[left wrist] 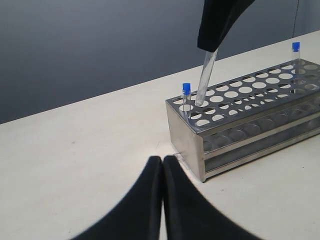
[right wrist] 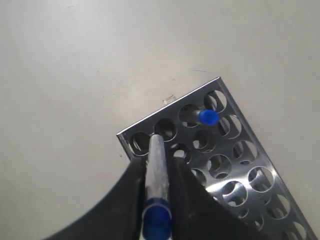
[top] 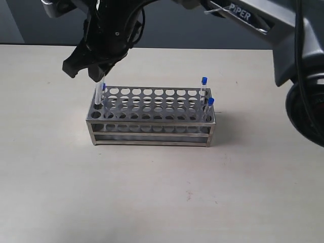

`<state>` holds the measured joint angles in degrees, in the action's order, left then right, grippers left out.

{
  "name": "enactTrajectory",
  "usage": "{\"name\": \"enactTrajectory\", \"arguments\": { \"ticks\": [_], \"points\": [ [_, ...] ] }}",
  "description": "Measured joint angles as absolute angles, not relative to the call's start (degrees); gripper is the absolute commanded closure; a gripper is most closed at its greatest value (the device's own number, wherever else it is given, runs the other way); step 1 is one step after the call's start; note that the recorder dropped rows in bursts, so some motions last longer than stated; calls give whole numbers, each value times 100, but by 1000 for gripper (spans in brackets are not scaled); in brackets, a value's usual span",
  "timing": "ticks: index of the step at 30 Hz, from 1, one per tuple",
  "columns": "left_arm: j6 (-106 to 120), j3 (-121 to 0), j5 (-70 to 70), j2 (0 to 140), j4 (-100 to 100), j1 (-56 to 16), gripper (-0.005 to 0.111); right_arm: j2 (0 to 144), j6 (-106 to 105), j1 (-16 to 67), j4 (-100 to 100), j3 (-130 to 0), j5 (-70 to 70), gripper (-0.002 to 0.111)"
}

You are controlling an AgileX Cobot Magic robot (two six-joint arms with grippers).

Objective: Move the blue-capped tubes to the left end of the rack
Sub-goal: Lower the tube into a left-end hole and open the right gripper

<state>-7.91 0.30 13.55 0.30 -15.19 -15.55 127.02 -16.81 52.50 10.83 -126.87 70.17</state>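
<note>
The steel rack [top: 152,126] stands mid-table. My right gripper [top: 96,76] reaches across to its left end, shut on a blue-capped tube [top: 98,94] that hangs tilted, its tip at a hole near the corner. The right wrist view shows that tube [right wrist: 157,170] between the fingers [right wrist: 131,185], above the rack [right wrist: 150,121]. Another blue-capped tube [top: 104,87] stands in the left end beside it. Two more [top: 204,81] [top: 210,102] stand at the right end. My left gripper [left wrist: 163,159] is shut and empty, raised above the table just short of the rack's end [left wrist: 185,135].
The beige table [top: 162,202] lies around the rack, with a dark wall behind it. The right arm's body [top: 283,35] hangs over the back right. In the left wrist view the right gripper [left wrist: 216,22] and the held tube [left wrist: 205,75] show above the rack.
</note>
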Motion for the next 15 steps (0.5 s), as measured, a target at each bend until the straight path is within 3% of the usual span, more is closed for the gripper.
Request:
{"name": "enactTrajectory", "arguments": {
  "ticks": [15],
  "points": [
    [-791, 30, 1355, 30, -1519, -1555, 106, 12980, -1709, 5276, 972, -12687, 6957, 108]
  ]
}}
